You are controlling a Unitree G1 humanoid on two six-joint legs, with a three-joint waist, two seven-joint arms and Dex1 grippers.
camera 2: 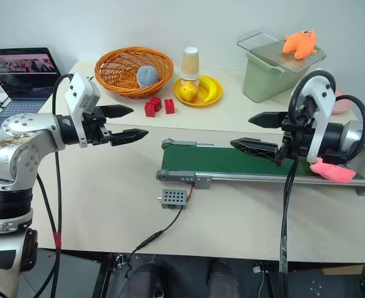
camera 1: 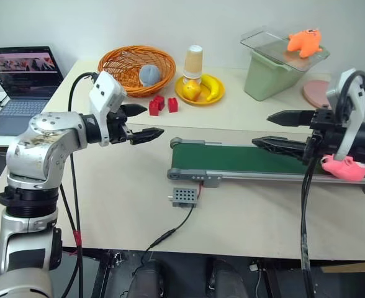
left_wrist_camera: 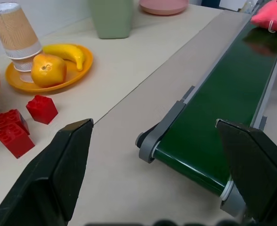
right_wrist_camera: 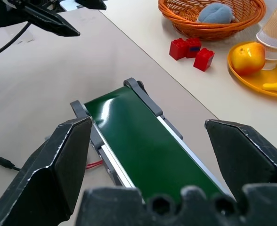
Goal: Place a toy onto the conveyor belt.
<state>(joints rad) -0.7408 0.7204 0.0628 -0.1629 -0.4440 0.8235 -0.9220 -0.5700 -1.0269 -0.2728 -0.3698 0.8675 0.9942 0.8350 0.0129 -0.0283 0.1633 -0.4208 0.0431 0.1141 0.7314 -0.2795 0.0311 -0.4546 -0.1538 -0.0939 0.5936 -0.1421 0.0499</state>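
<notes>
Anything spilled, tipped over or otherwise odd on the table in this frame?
Nothing spilled or tipped. The paper cup stands upside down on the yellow plate beside the fruit, which looks deliberate. An orange toy lies on the lid of the green bin. A pink toy already lies on the conveyor belt.

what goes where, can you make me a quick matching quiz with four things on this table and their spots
Things:
1. pink toy
2. orange toy
3. grey-blue ball
4. banana

Places:
a. on the yellow plate
b. on the conveyor belt
c. in the wicker basket
d. on the lid of the green bin

Pairs: 1-b, 2-d, 3-c, 4-a
</notes>
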